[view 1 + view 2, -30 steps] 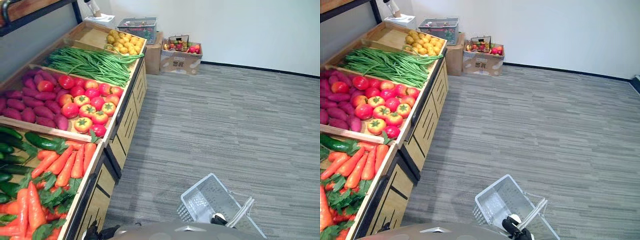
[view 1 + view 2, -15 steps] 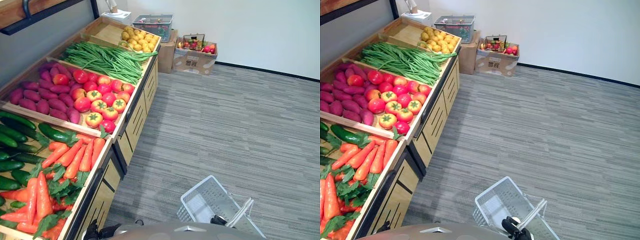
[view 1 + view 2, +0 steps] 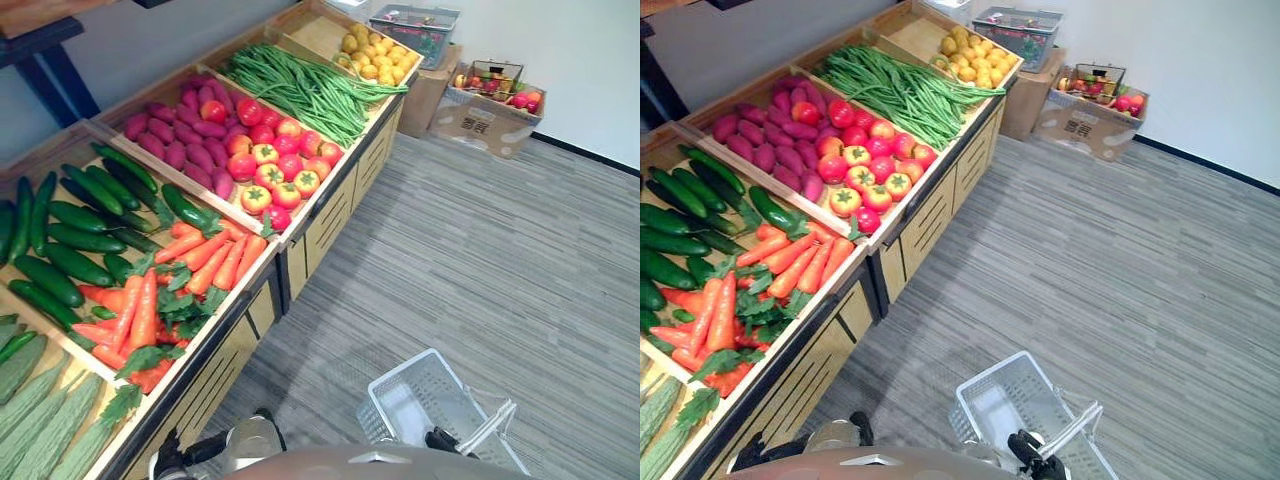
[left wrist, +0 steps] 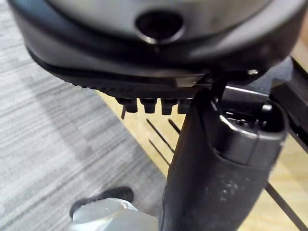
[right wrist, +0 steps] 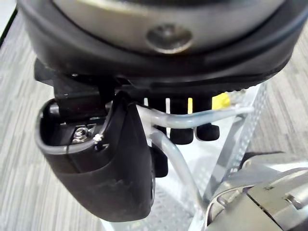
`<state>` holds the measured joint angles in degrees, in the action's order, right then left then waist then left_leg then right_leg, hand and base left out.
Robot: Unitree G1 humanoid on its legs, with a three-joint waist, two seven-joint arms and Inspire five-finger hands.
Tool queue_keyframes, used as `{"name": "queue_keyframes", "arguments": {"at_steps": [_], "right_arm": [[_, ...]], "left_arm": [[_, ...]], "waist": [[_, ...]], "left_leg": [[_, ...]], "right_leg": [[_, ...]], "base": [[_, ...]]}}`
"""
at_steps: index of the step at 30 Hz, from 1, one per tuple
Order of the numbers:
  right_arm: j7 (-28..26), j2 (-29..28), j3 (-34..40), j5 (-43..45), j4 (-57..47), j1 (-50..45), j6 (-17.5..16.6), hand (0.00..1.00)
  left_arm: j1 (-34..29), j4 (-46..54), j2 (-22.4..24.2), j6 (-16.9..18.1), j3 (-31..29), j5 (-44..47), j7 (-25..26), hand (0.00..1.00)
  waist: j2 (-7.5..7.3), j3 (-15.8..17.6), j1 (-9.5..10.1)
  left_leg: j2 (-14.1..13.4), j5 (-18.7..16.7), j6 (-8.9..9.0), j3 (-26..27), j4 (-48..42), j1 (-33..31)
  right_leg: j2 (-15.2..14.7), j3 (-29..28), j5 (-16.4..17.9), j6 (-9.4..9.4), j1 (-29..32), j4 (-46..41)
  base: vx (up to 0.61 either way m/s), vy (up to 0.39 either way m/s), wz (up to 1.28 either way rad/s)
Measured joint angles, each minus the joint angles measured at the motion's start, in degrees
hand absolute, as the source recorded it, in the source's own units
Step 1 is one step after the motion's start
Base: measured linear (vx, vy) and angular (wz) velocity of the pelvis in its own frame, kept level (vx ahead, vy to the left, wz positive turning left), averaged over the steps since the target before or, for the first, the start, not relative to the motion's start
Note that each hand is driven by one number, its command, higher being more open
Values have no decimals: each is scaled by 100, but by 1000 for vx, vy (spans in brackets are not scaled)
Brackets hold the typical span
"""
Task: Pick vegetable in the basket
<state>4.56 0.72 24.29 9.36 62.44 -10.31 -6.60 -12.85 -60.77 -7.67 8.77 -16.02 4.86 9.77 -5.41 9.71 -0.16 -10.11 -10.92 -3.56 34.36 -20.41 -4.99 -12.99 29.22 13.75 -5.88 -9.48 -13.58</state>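
Right hand (image 5: pixel 113 163) grips white basket (image 3: pixel 975 425); crate (image 3: pixel 203 345) holds carrots (image 3: pixel 210 262).

Cardboard box (image 3: pixel 487 120) on grey carpet (image 3: pixel 520 260), beside wall (image 3: pixel 570 50).

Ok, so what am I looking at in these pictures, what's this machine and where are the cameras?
It's a humanoid robot with two arms and fingered hands. The two wide pictures come from cameras in its head, looking down; the two close ones from its wrists. A wooden stand holds cucumbers, carrots, tomatoes, purple sweet potatoes and green beans. The right hand is curled round the handle of a white basket. The left hand hangs by the stand's front.
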Motion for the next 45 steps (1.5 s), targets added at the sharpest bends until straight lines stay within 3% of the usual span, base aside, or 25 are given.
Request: {"name": "queue_keyframes", "arguments": {"at_steps": [2,4,6,8,10,12,15,20,24,25,26,27,29,31,32,35,36,37,39,41,42,45], "right_arm": [[47,69,90,4,-38,-6,-2,0],[90,97,232,7,-44,2,-7,0],[93,15,327,5,-41,-10,6,0],[83,-66,312,-12,-63,17,4,0],[89,-116,291,-14,-106,97,3,0],[95,-85,245,-14,-165,237,4,0],[90,-115,61,-15,-238,348,-2,0],[84,-118,-28,-57,-272,439,-45,0],[80,-51,-5,-111,-323,441,-60,0],[79,17,16,-103,-396,448,-68,0],[73,6,13,-98,-416,447,-63,0],[47,91,5,31,-470,447,-127,0],[40,125,161,235,-517,332,-165,0],[50,128,286,283,-504,268,-146,0],[31,102,367,295,-467,188,-147,0],[23,-97,839,562,-465,89,-165,0],[2,-119,902,561,-456,60,-157,0],[-11,-124,894,561,-438,34,-140,0],[-24,-229,841,502,-402,-50,-37,0],[-13,-157,892,500,-362,-28,5,0],[-14,-72,896,496,-355,9,18,0],[-24,67,897,499,-296,40,56,0]], "left_arm": [[-17,-18,7,-32,87,-18,-6,100],[-21,-38,47,-31,281,-19,-3,100],[14,4,2,-34,471,-26,-11,100],[69,5,-36,-34,552,-60,-14,100],[140,16,-61,-35,712,-99,-33,100],[142,54,-4,-32,802,-99,-61,100],[74,46,30,-32,823,-101,-82,100],[12,45,42,-27,812,-105,-181,100],[2,43,97,-26,772,-124,-202,100],[15,43,97,-30,769,-126,-231,100],[4,66,15,-6,710,-108,-224,100],[-70,109,-60,-14,646,-114,-198,100],[-42,56,-98,-123,640,-140,-189,100],[3,59,-77,-119,618,-222,-186,100],[75,59,-95,-120,597,-264,-189,100],[212,61,-59,-119,357,-266,-181,100],[222,67,-34,-119,187,-267,-179,100],[220,81,-11,-119,124,-265,-177,100],[139,176,-1,-115,-89,-270,-173,100],[124,180,168,-108,-216,-286,-181,100],[98,106,392,-40,-395,-308,-252,100],[122,-107,545,-33,-742,-331,-351,100]], "waist": [[110,-7,-97],[194,-33,-111],[127,-23,-139],[86,-36,-101],[66,-37,-41],[161,-5,-9],[168,-3,9],[161,-4,-1],[248,47,-44],[261,77,-136],[126,94,-165],[272,196,-144],[299,201,-187],[318,193,-163],[331,192,-171],[319,152,-177],[248,106,-168],[210,83,-162],[-37,-85,-145],[109,-229,-139],[310,-337,-71],[471,-440,-139]], "left_leg": [[-102,-232,45,325,-324,-144],[97,-173,123,65,-405,-278],[442,-108,13,-316,-257,-351],[551,-85,-25,-435,-229,-421],[615,-42,-53,-481,-219,-479],[679,169,-42,-517,48,-435],[777,652,27,-480,854,-150],[1017,1277,91,-388,2130,320],[1099,1303,78,-422,2510,464],[1137,1028,359,-388,2564,547],[1121,790,236,-255,1996,577],[802,217,64,-323,1058,452],[740,38,105,-473,839,537],[705,49,178,-569,834,541],[654,33,225,-693,775,515],[519,-83,363,-1090,447,223],[518,-105,419,-1218,402,215],[518,-130,471,-1282,355,219],[546,-272,683,-1501,99,195],[294,-344,811,-1629,-10,134],[138,-276,888,-1671,110,160],[87,-29,985,-1774,558,285]], "right_leg": [[-175,267,71,58,36,-203],[-406,501,72,57,41,-473],[-477,510,193,98,-65,-363],[-384,503,173,84,-208,-8],[-309,536,-37,-199,-365,288],[-290,545,-205,-300,-331,307],[-233,514,-530,-268,-242,378],[-213,422,-659,-251,-85,337],[-439,412,-637,-210,254,-689],[-662,342,-771,-1,523,-1392],[-992,65,-859,160,794,-1960],[-956,-552,-811,169,1212,-2936],[-733,-1238,-288,134,1565,-3250],[-651,-1468,-67,121,1756,-2812],[-524,-1777,-53,95,1770,-2112],[-119,-2952,-218,-167,1819,-788],[-76,-3135,-289,-272,1800,-593],[-70,-3102,-335,-337,1765,-529],[-61,-2894,-666,-369,1517,-314],[111,-2648,-551,-311,1448,-371],[273,-2586,-510,-237,1432,-305],[389,-2395,-495,-210,1341,-179]], "base": [[113,217,92],[108,204,88],[103,211,97],[53,69,63],[29,42,37],[-48,73,18],[-86,56,-4],[-126,18,-14],[-85,42,8],[26,101,37],[144,81,21],[172,58,8],[130,20,23],[68,18,29],[115,-56,46],[121,-139,59],[123,-205,60],[149,-262,60],[167,-338,58],[181,-294,34],[197,-225,13],[217,-192,23]]}}
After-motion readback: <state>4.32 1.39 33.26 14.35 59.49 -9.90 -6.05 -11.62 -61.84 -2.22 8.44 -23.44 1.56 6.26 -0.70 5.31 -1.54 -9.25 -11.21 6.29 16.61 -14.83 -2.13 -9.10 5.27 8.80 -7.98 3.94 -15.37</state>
